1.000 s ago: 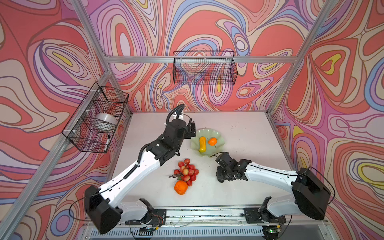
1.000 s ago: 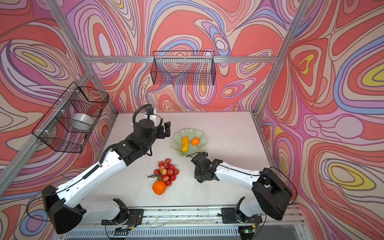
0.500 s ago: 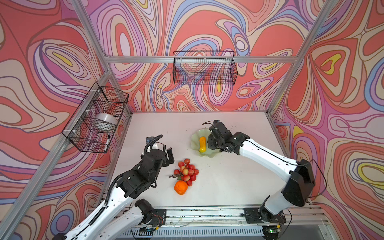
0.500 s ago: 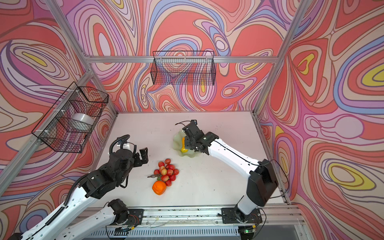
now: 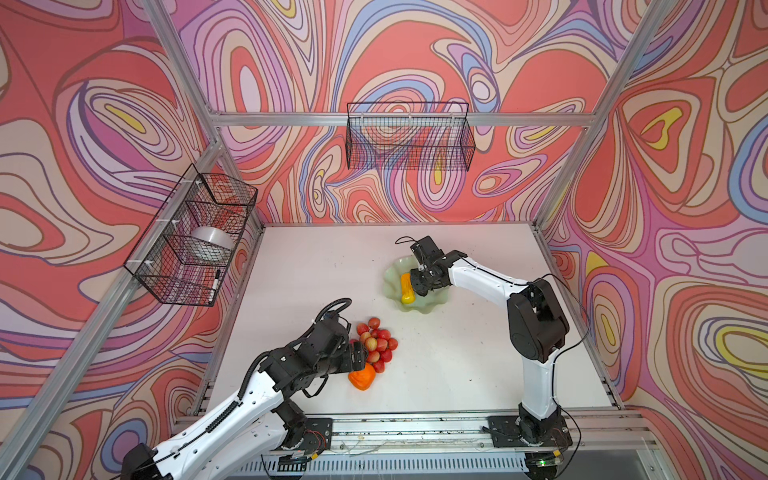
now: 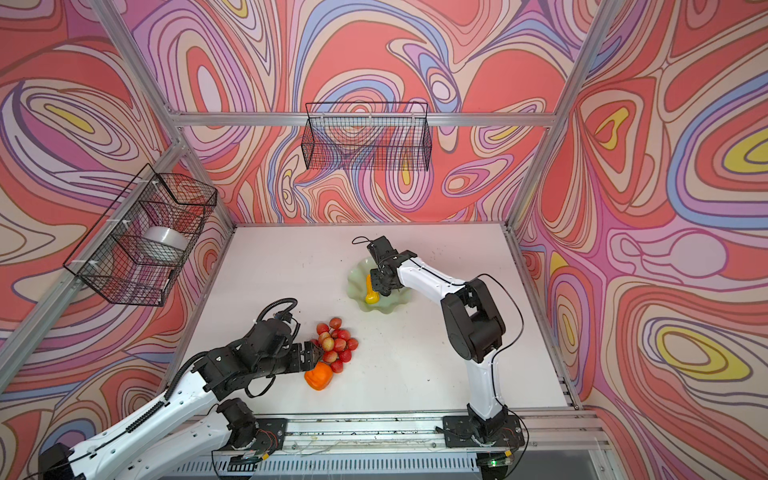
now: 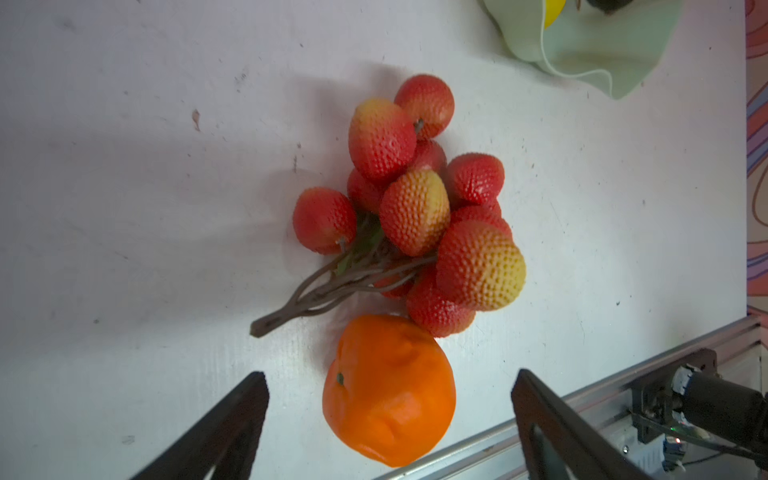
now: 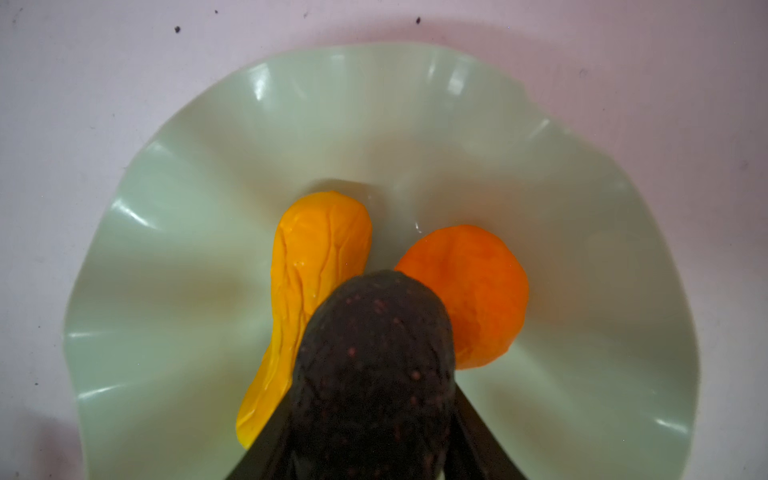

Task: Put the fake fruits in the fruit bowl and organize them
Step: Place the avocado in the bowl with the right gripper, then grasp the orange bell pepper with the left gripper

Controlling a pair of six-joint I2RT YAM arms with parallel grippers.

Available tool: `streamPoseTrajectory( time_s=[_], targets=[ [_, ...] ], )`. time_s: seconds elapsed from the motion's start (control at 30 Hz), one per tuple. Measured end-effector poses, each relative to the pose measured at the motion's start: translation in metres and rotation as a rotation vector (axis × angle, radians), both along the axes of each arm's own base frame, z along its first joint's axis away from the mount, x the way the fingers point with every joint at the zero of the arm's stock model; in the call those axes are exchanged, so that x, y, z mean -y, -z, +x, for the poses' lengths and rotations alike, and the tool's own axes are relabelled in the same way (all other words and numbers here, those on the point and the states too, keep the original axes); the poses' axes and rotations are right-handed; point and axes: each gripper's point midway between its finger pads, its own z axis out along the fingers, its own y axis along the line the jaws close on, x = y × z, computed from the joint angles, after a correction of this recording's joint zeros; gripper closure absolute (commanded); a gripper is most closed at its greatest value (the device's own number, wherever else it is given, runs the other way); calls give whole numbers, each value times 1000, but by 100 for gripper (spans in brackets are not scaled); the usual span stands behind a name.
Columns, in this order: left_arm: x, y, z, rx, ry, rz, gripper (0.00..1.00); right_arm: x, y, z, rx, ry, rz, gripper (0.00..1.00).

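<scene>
Left gripper (image 7: 388, 374) pulled back from the fruit bowl (image 8: 582, 208) down to the grapes (image 7: 415, 208) and lumpy orange fruit (image 7: 390, 390), jaws wide apart. Right gripper (image 5: 419, 286) went from the table's near side to over the fruit bowl, avocado (image 8: 374, 374) between its fingers

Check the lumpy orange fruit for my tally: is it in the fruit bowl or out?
Out. The lumpy orange fruit lies on the table beside the red bunch, apart from the fruit bowl.

1. Wire basket (image 5: 409, 141) on the back wall, 12 o'clock.
2. Side basket (image 5: 191, 237), 10 o'clock: white bowl (image 5: 212, 243) in the middle compartment, marker (image 5: 215, 284) in the nearer one.
3. Table (image 5: 457, 374) white, lightly speckled.
</scene>
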Motion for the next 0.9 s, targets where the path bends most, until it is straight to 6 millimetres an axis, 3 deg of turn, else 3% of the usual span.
streamPoseTrajectory(
  time_s=[0.17, 0.27, 0.37, 0.47, 0.63, 0.7, 0.8, 0.9],
  targets=[
    [13, 9, -21, -53, 65, -22, 6, -8, -11, 6, 26, -17, 22, 26],
    [12, 14, -31, -81, 78, 0, 4, -13, -16, 7, 39, -29, 47, 16],
    [9, 14, -37, -88, 80, 10, 3, -13, -29, 2, 69, -26, 91, 12],
    [9, 19, -36, -89, 76, 16, 2, -11, -63, -6, 137, -18, 160, 11],
    [6, 49, -38, -159, 78, 101, 0, -1, -135, -19, 293, 6, 277, 11],
    [10, 50, -35, -155, 80, 97, 1, 4, -151, -24, 334, 22, 304, 11],
    [16, 53, -30, -147, 89, 92, 3, 12, -154, -30, 350, 47, 309, 11],
    [19, 57, -27, -151, 95, 100, 9, 18, -141, -35, 328, 70, 291, 11]
  ],
)
